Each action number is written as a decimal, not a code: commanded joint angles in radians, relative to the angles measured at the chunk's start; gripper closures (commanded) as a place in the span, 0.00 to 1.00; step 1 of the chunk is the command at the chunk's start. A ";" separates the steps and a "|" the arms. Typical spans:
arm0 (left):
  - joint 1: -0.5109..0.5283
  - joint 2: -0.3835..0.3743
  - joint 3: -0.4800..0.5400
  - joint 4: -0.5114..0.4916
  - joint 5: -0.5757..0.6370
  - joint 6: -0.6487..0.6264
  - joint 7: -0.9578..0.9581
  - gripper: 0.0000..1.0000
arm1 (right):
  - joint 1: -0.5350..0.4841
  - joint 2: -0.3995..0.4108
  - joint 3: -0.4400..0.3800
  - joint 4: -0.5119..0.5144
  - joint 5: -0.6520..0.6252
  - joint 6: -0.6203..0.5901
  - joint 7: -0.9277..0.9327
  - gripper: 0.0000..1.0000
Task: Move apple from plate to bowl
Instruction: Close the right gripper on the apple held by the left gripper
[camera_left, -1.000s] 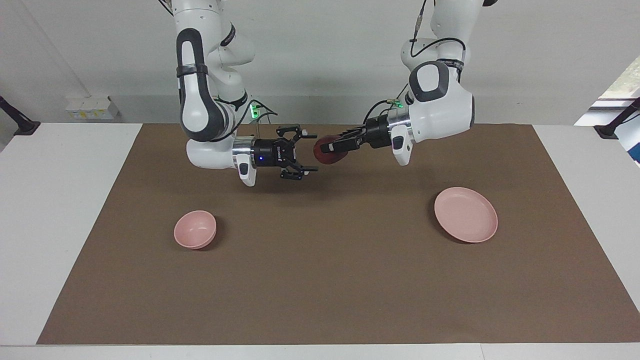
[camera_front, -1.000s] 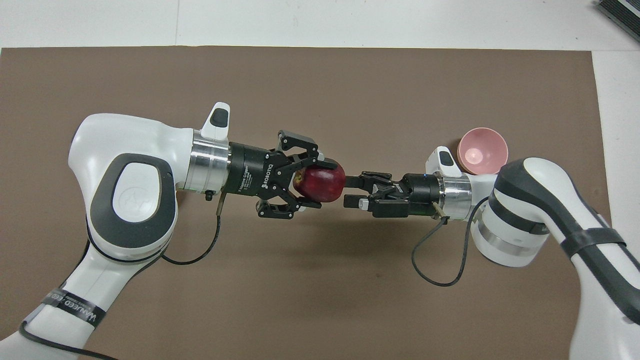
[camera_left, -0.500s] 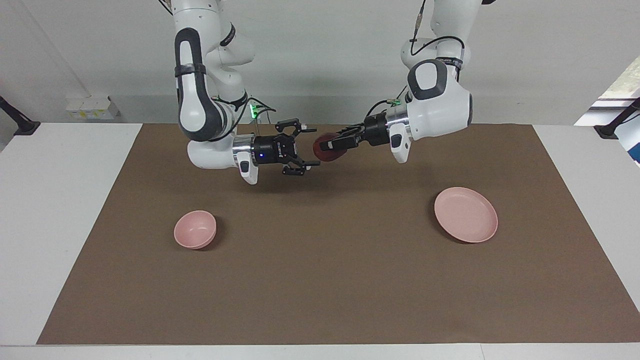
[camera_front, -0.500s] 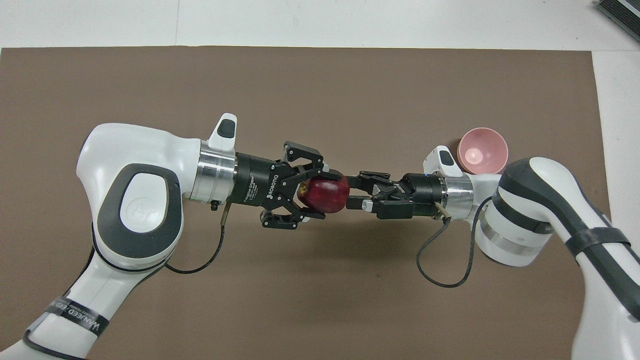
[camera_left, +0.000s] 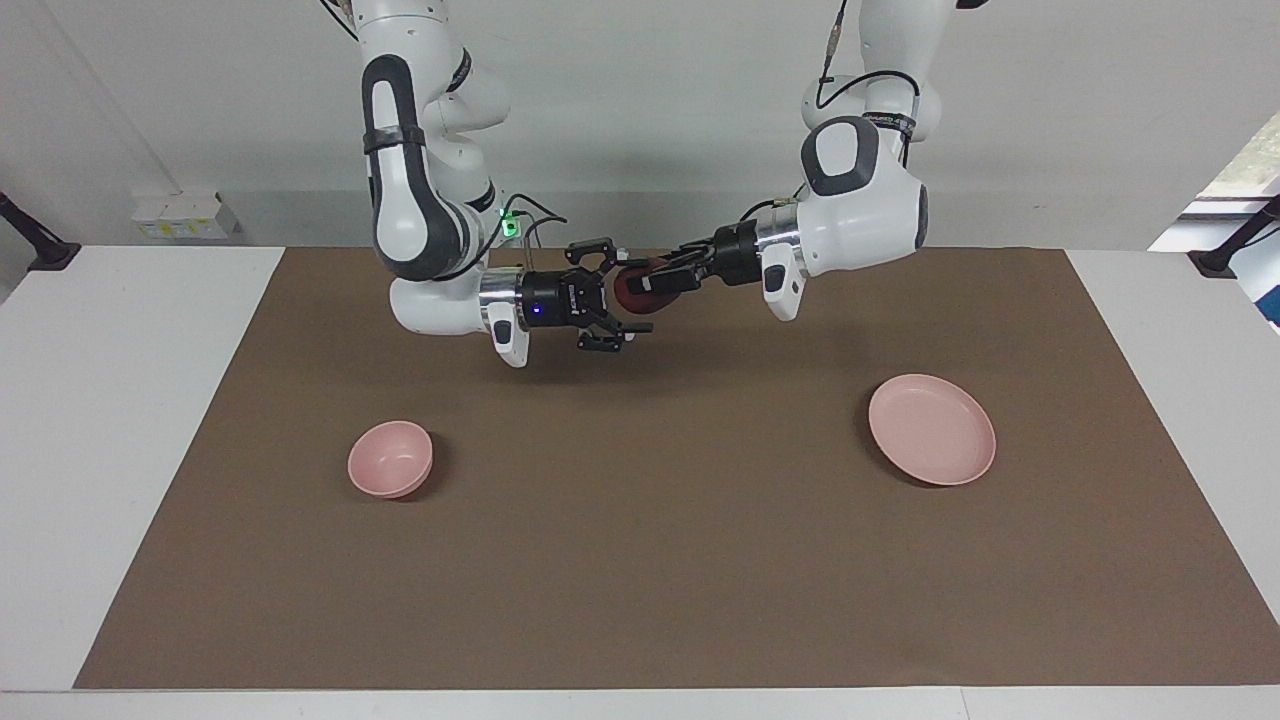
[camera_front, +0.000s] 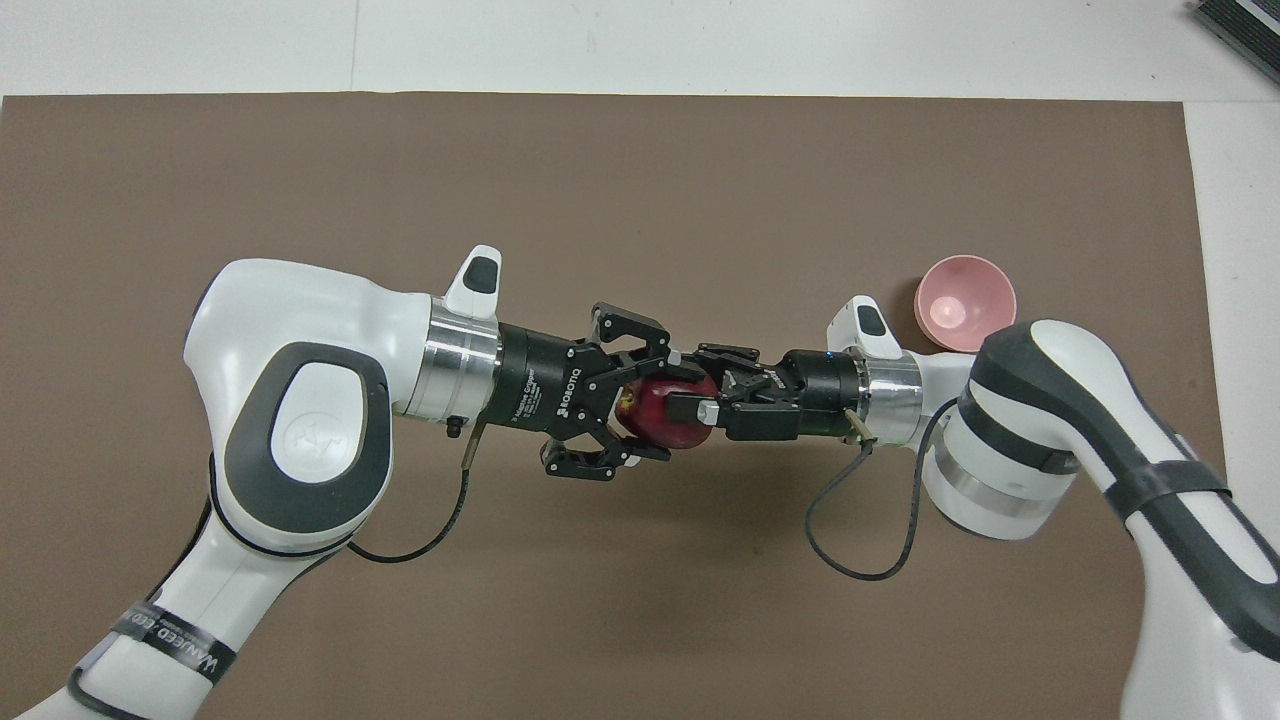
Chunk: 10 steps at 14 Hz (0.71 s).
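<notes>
The dark red apple (camera_left: 632, 290) hangs in the air over the middle of the brown mat, nearer to the robots than the plate and the bowl. My left gripper (camera_left: 642, 284) is shut on it; in the overhead view the left gripper (camera_front: 655, 400) grips the apple (camera_front: 660, 418). My right gripper (camera_left: 618, 292) is open, its fingers reaching around the apple's free end, also seen in the overhead view (camera_front: 695, 382). The pink plate (camera_left: 932, 430) lies empty toward the left arm's end; the left arm hides it in the overhead view. The pink bowl (camera_left: 390, 458) (camera_front: 965, 302) stands empty toward the right arm's end.
A brown mat (camera_left: 640, 560) covers the white table (camera_left: 120, 400). A dark object (camera_front: 1240, 25) lies off the mat at the table's corner farthest from the robots, at the right arm's end.
Both grippers have moved toward each other. The right gripper's open fingers, apart from the apple before, now reach around its free end. The left gripper still holds the apple.
</notes>
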 joint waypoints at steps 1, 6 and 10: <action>-0.021 -0.031 0.015 -0.025 -0.024 0.007 -0.017 1.00 | 0.000 -0.021 0.004 -0.033 0.009 0.021 -0.040 0.00; -0.020 -0.031 0.016 -0.025 -0.024 0.002 -0.017 1.00 | 0.000 -0.041 0.004 -0.070 -0.014 0.021 -0.040 0.00; -0.020 -0.031 0.016 -0.025 -0.024 0.002 -0.017 1.00 | -0.005 -0.053 0.004 -0.096 -0.055 0.013 -0.040 0.00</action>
